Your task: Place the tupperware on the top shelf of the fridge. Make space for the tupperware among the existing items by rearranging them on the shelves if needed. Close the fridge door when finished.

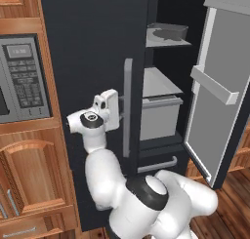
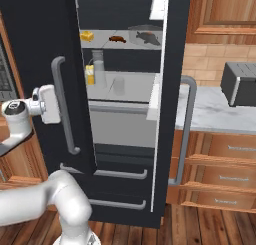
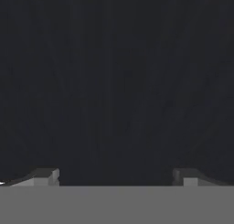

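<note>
In the right base view, the white two-finger gripper [image 2: 56, 105] sits at the left middle of the frame, pressed up to the closed black left door of the tall black French-door fridge [image 2: 35, 44], just beside that door's long grey bar handle [image 2: 64, 106]. Its long axis runs up and down, close by the hand. In the hand view the two light-grey finger tips stand wide apart against plain black door, with nothing between them.

To the right, through the open side, the flat light-grey top shelf [image 2: 125, 40] carries a small yellow cheese wedge [image 2: 87, 36], a brown oblong morsel [image 2: 117, 38] and the small dark-grey rectangular plastic tupperware [image 2: 145, 37], already resting at the shelf's right end.

So the tub lies up and right of the jaws, well apart; I judge closing the open right door [image 2: 172, 89] is what remains.
</note>
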You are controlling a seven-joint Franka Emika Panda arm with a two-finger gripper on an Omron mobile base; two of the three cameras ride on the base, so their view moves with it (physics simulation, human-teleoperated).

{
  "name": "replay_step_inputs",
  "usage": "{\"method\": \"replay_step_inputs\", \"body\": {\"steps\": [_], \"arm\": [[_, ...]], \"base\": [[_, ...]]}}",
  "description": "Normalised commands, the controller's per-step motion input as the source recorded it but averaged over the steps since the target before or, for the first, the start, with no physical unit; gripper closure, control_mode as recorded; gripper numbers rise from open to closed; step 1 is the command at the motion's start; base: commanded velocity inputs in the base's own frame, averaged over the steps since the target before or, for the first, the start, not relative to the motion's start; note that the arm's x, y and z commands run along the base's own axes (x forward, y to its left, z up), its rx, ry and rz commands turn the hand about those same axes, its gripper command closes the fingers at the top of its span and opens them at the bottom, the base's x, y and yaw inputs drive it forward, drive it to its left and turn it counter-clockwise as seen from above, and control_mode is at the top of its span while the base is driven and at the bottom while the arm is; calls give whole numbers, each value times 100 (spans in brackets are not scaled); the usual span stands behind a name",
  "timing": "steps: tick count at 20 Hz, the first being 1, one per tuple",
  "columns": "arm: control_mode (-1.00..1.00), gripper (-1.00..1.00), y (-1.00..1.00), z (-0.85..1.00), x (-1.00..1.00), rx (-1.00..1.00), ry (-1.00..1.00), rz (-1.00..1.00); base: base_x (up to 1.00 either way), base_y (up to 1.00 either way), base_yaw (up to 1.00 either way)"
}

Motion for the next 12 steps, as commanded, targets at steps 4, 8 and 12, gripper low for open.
{"method": "replay_step_inputs", "body": {"steps": [4, 8, 12], "arm": [[-100, -100, -69, 32, 42, 14, -24, 37], [-100, -100, -59, 19, 58, 17, -18, 42], [-100, -100, -44, 34, 93, 18, -3, 40]], "base": [[0, 0, 0], [0, 0, 0], [0, 0, 0]]}}
